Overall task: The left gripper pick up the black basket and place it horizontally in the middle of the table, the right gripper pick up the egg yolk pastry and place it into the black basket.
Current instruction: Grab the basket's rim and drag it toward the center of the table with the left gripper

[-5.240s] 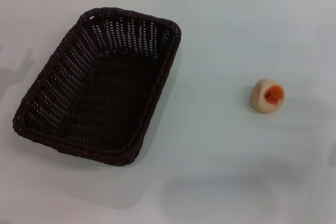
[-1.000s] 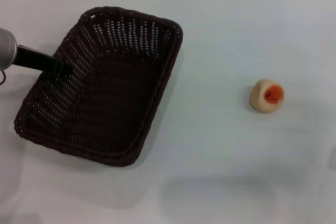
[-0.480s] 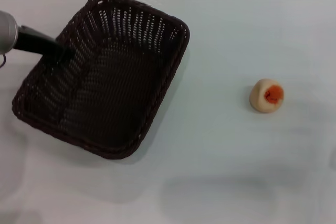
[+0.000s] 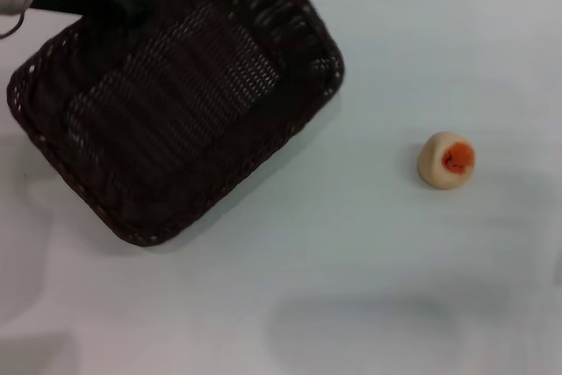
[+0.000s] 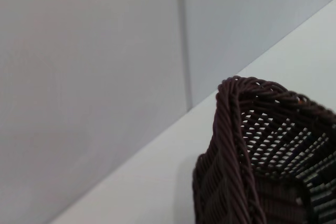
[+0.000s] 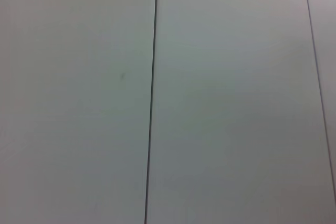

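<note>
The left gripper [image 4: 132, 8] comes in from the ten o'clock corner of the head view, its dark fingers clamped onto the rim of the black basket [image 4: 176, 94] on the side toward eleven o'clock. The grip looks tight on the braided edge, one finger lying over the inside of the wall; how wide the fingers stand cannot be judged beyond that, since the weave and the fingers are equally dark. The basket hangs from this hold, raised off the table [image 4: 395, 287] and tilted, its long axis running from about eight o'clock to two o'clock. Its far corner rises past the back edge of the table and covers part of the wall behind. A soft shadow lies on the white surface below its near corner.

In the left wrist view one corner of the basket [image 5: 247, 150] fills the lower part, the braided rim and openwork side close to the camera, with the table [image 5: 157, 166] and the wall beyond.

The egg yolk pastry [image 4: 446, 160] sits alone on the table at about three o'clock, well apart from the basket, its orange centre facing the camera.

The right gripper appears in no view; its wrist camera sees only a pale panelled wall [image 6: 210, 103].
</note>
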Tool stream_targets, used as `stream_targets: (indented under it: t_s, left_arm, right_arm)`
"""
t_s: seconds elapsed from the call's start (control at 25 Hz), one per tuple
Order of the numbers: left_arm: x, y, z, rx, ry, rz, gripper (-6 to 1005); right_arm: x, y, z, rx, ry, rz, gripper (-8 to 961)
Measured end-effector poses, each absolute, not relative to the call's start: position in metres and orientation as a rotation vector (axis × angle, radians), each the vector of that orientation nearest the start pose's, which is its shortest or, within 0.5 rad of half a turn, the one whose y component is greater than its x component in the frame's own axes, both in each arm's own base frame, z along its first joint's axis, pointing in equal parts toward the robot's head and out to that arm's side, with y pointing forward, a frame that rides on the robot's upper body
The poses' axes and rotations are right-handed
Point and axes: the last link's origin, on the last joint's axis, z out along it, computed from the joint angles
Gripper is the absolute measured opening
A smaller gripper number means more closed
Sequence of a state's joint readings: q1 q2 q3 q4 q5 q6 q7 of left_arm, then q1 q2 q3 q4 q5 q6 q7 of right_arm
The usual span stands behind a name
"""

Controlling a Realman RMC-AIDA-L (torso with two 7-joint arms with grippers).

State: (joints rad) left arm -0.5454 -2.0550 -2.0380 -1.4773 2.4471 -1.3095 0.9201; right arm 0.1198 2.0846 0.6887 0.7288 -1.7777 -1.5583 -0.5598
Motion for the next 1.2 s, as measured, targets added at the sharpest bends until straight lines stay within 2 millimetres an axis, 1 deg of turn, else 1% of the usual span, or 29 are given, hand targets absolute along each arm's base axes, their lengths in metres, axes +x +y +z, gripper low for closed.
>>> stream_targets:
  t_s: [0.16,0.28,0.32,0.4,0.56,0.72,0.88,1.2]
  left_arm:
    - [-0.155,0.395,0.088,-2.480,-0.397,-0.049,191]
    - [-0.147,0.393,0.089,-2.526,-0.317,-0.078,187]
    - [-0.143,0.390,0.088,-2.557,-0.264,-0.094,190]
    - [-0.140,0.387,0.087,-2.587,-0.212,-0.108,195]
    - [-0.129,0.377,0.082,-2.678,-0.047,-0.139,206]
    - [-0.124,0.371,0.076,-2.749,0.067,-0.133,216]
    - [-0.119,0.367,0.065,-2.804,0.143,-0.116,227]
    - [-0.112,0.372,0.049,-2.812,0.211,-0.096,248]
  right_arm:
    - [0.299,0.248,0.016,-0.992,0.377,0.579,620]
    - [0.300,0.247,0.016,-0.983,0.383,0.578,620]
    - [0.300,0.246,0.016,-0.982,0.384,0.578,620]
    - [0.300,0.246,0.016,-0.982,0.385,0.577,620]
    - [0.300,0.245,0.016,-0.981,0.386,0.576,621]
    - [0.301,0.245,0.016,-0.980,0.386,0.575,621]
    - [0.302,0.243,0.017,-0.978,0.389,0.570,621]
    - [0.305,0.237,0.018,-0.962,0.389,0.559,621]
